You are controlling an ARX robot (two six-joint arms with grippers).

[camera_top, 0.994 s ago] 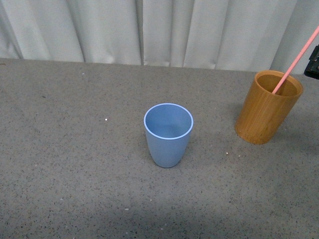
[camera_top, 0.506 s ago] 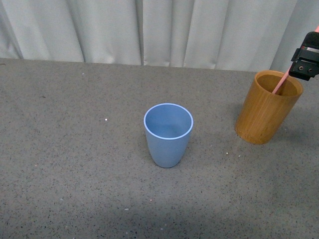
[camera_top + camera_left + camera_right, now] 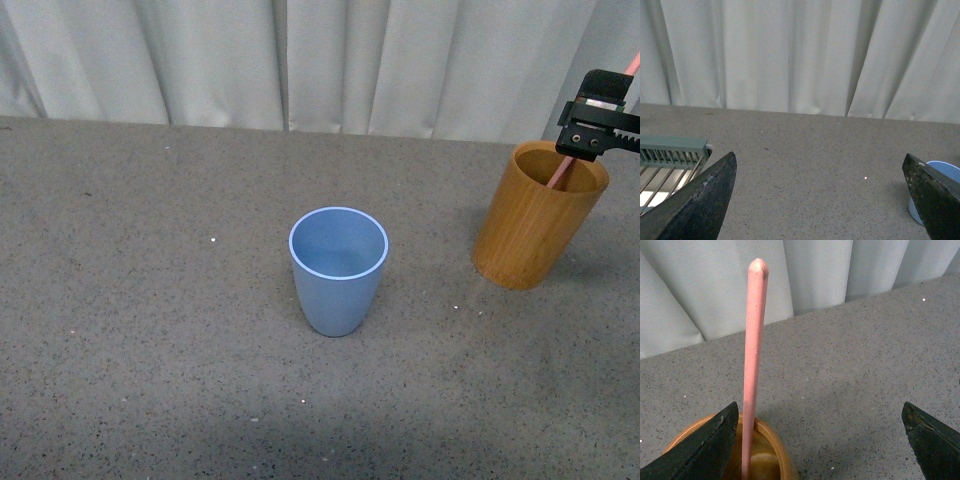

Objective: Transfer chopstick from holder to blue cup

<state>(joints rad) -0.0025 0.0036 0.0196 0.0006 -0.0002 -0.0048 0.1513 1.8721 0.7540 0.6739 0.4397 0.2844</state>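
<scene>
Right gripper [image 3: 819, 440] has shifted over holder [image 3: 538, 215] rim, jaws spread around chopstick [image 3: 754, 340].

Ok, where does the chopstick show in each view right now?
Front view: the chopstick is at far right, leaning in the holder, partly behind the right gripper.
Left wrist view: not in it; the blue cup shows there.
Right wrist view: the chopstick rises from the holder, close-up, between the open gripper's fingers.
Shared landmark: the holder, in the front and right wrist views.
</scene>
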